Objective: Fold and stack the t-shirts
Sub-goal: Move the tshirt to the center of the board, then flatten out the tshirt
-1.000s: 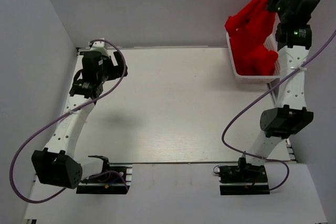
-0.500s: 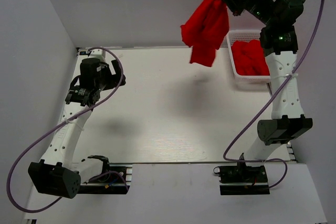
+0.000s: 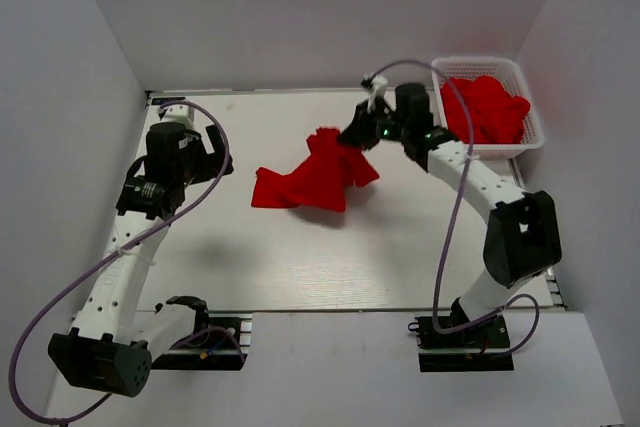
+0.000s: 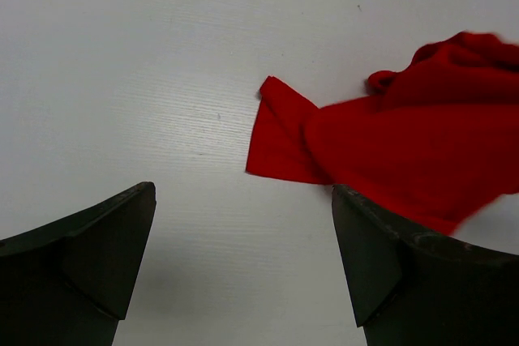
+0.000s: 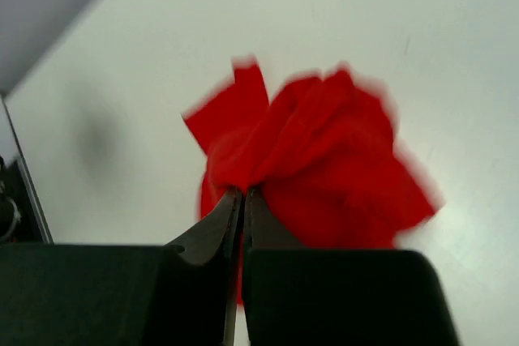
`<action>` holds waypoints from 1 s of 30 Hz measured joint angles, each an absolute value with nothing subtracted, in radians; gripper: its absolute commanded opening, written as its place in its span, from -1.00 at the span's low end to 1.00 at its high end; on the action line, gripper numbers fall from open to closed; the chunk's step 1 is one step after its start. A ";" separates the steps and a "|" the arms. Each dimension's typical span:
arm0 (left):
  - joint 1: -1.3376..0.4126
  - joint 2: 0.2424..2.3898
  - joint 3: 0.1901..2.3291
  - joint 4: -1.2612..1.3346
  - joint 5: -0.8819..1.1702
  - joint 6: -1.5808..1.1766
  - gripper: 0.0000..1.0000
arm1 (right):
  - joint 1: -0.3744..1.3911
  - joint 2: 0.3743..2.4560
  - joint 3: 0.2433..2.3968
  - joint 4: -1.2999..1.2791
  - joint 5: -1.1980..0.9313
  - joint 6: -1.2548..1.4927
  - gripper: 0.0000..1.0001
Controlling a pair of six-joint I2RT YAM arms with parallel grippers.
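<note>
One red t-shirt (image 3: 305, 182) lies crumpled near the middle of the white table (image 3: 300, 267), partly lifted at its right end. My right gripper (image 3: 352, 139) is shut on a bunched fold there; in the right wrist view the fingers (image 5: 242, 194) pinch the red cloth (image 5: 324, 160). More red t-shirts (image 3: 485, 107) are heaped in the white basket (image 3: 478, 60) at the back right. My left gripper (image 3: 212, 150) hovers to the left of the shirt, open and holding nothing. In its own view the left gripper (image 4: 243, 192) frames bare table, with the shirt's near corner (image 4: 280, 139) ahead and to the right.
Grey walls close off the table at the back and both sides. The right arm stretches from its base (image 3: 465, 332) across the right half of the table. A purple cable (image 3: 200, 177) loops beside the left arm.
The right arm pulled a shirt out of the basket, swung it up and to the left, then brought it down onto the middle of the table. The left arm shifted slightly.
</note>
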State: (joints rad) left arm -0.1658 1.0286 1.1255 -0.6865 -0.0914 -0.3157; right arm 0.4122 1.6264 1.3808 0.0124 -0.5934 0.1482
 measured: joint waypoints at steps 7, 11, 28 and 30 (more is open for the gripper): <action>-0.166 1.058 1.084 -0.703 -0.089 -0.319 1.00 | 0.469 1.708 1.167 -0.060 -0.393 0.146 0.81; -0.166 1.099 1.070 -0.707 -0.086 -0.328 1.00 | 0.472 1.710 1.185 -0.077 -0.340 0.131 0.81; -0.166 1.193 1.031 -0.680 -0.086 -0.366 1.00 | 0.476 1.341 1.176 -0.203 -0.160 0.099 0.81; -0.168 1.238 1.015 -0.672 -0.090 -0.370 1.00 | 0.484 1.306 1.149 -0.225 -0.158 0.092 0.81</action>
State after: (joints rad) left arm -0.1677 1.2385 1.0145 -0.6716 -0.0898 -0.3702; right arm 0.4839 1.3064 1.1492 -0.2253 -0.1577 0.0917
